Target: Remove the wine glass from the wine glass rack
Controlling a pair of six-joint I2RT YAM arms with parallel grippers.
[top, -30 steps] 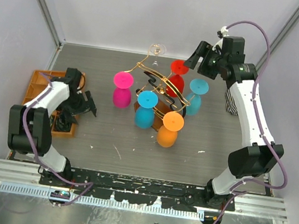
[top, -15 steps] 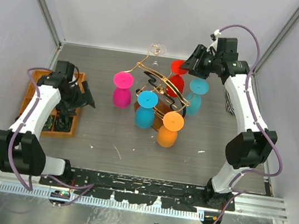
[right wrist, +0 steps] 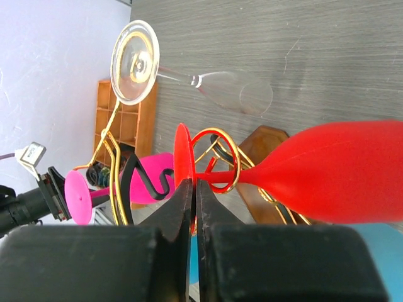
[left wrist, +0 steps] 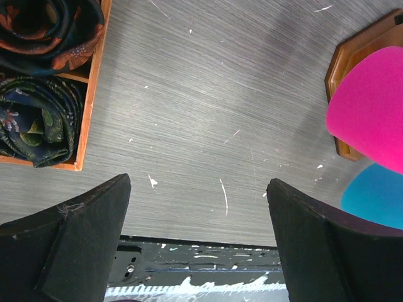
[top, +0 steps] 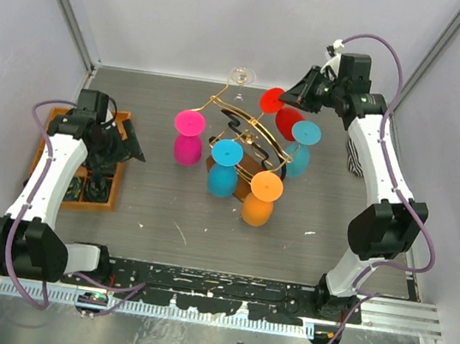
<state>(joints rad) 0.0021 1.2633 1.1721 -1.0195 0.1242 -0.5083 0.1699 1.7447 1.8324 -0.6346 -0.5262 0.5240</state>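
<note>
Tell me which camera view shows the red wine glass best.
The right wrist view: the red wine glass is large and side-on, foot, stem and bowl, with the right tool shut on its foot. The top external view shows it small, from above. The left wrist view misses it.

Rack (top: 249, 132) in middle of bench (top: 170, 224), glasses (top: 223, 180) hung around it, tray (top: 115, 185) at left edge, left end effector (top: 134, 147) just right of tray, right end effector (right wrist: 194, 185) at foot of rear-right glass (top: 287, 123)
</note>
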